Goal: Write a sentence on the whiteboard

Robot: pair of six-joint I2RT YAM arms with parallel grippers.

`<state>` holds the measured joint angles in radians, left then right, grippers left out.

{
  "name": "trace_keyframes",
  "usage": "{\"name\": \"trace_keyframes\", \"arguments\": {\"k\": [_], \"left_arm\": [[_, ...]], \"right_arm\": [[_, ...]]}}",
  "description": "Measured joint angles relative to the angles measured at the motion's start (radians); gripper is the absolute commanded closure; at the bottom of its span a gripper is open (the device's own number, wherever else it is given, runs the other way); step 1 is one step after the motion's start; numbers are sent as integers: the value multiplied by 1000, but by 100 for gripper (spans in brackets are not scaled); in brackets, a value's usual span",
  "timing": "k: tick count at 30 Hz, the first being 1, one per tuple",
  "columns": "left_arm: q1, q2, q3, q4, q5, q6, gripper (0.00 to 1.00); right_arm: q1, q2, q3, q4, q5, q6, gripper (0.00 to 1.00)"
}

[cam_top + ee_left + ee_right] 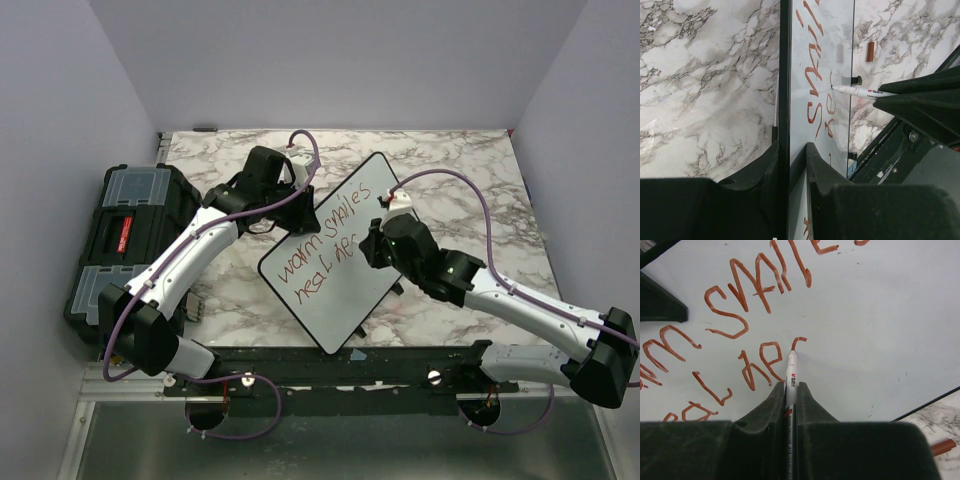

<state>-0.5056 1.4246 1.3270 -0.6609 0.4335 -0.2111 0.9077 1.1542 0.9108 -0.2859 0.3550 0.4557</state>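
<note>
Writing is under way: the sentence (pixel 318 250) runs in red across the whiteboard (pixel 345 295), which sits turned diagonally near the middle of the table (pixel 460 170), one corner toward the near edge. The left tool (pixel 790 150) is clamped on the board's black rim, steadying it. The right tool (pixel 792 390) is closed on a white marker (pixel 791 367), whose tip touches the board at the foot of a short curved stroke in the second line. The top line looks complete, and the lower line appears to be partway through its last word. Next, I judge, the marker must form the remaining letters rightward along that line with light, even contact, while the left grip keeps the board from sliding.
</note>
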Motion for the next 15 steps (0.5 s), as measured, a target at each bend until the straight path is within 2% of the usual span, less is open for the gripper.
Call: {"name": "trace_keyframes", "arguments": {"k": [15], "left_arm": [[1,0,0,0,0,0,100]], "right_arm": [[0,-23,-34,-4,5,42,99]]}}
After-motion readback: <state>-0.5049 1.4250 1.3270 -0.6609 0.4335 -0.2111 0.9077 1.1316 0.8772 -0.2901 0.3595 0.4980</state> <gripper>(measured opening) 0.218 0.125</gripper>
